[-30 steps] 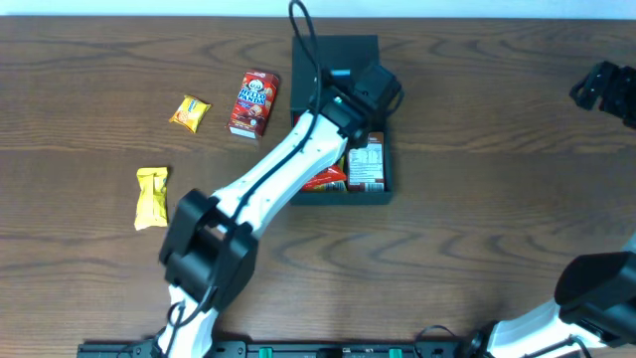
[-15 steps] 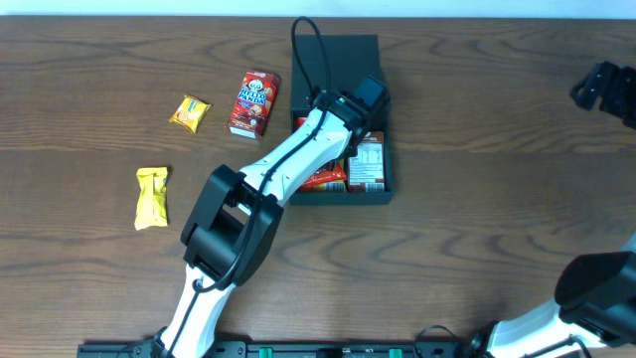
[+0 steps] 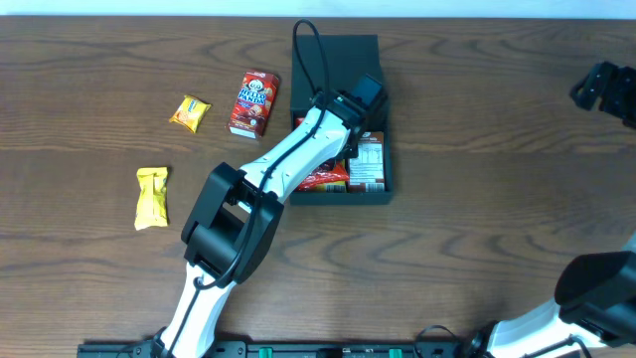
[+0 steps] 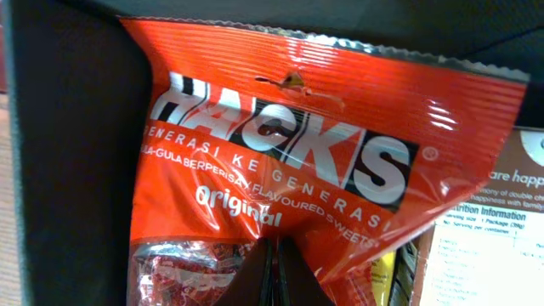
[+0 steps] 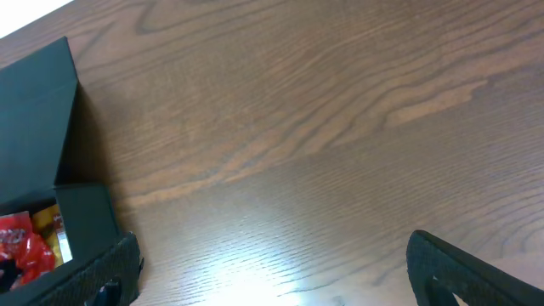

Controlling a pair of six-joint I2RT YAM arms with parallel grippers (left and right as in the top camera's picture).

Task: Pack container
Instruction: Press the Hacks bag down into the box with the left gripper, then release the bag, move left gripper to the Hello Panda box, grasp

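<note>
The container (image 3: 338,48) is a dark shallow box with its flap lid open at the far side; it also shows in the right wrist view (image 5: 38,110). Inside lie a red Hacks sweets packet (image 3: 326,179) and a brown-and-white packet (image 3: 368,164). My left gripper (image 4: 276,272) is inside the box, shut on the red Hacks packet (image 4: 297,144), whose film puckers around the fingers. The brown-and-white packet (image 4: 484,238) lies to its right. My right gripper (image 5: 272,263) is open and empty above bare table, far right of the box (image 3: 606,89).
Left of the box on the wooden table lie a red snack carton (image 3: 255,102), a small orange-yellow packet (image 3: 190,112) and a yellow packet (image 3: 151,196). A bit of yellow wrapper (image 4: 384,272) shows inside the box between the two packets.
My left arm's wrist has moved down over the box and its elbow has swung right. The right arm and loose packets have not moved.
</note>
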